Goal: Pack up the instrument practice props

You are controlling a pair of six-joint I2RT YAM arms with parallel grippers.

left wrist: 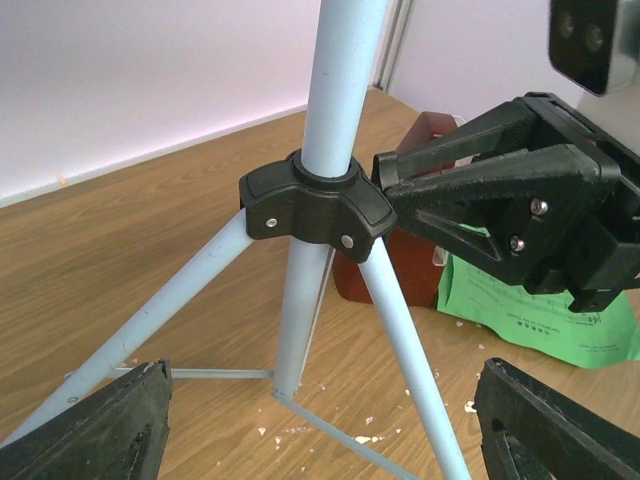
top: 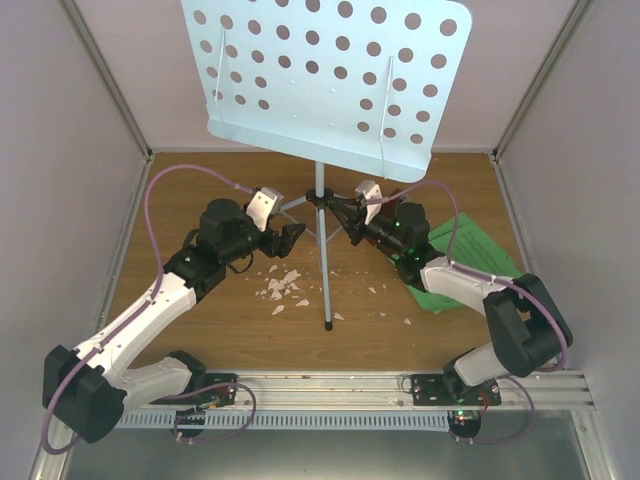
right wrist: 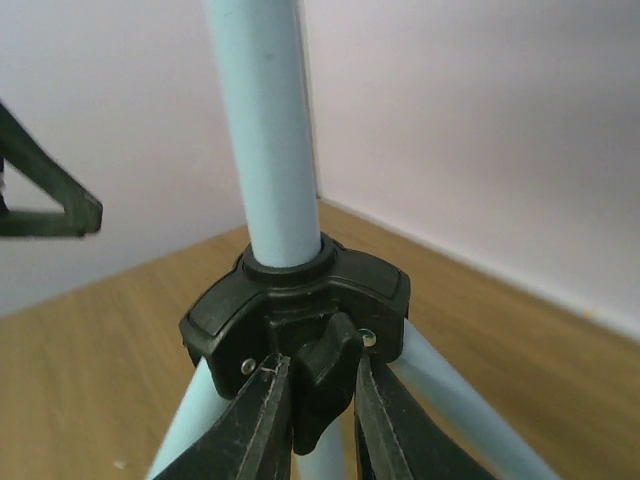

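The left arm reaches in from the near left corner of the wooden table [top: 180, 180]. Left gripper [top: 288, 240]: jaws spread wide, nothing between them, aimed at the tripod just left of the centre pole. Ahead of it, white crumbs [top: 283, 290] lie scattered on the tabletop beside the near leg.

The music stand [top: 320, 80] is upright at mid-table, its pale blue perforated desk tilted toward the arms. Its tripod legs are spread, and the near one ends in a black foot. A black collar [left wrist: 315, 205] joins the legs to the pole.

On the collar's right side sits a black knob [right wrist: 325, 345]. Right gripper [top: 338, 210]: fingers closed against both sides of this knob (the right wrist view shows each pad touching it).

Behind the collar, as seen from the left wrist, stands the reddish-brown metronome [left wrist: 415, 265], mostly hidden by a leg and the right gripper.

Furthest right, the green sheet music [top: 485, 250] lies flat on the table, partly under the right arm.
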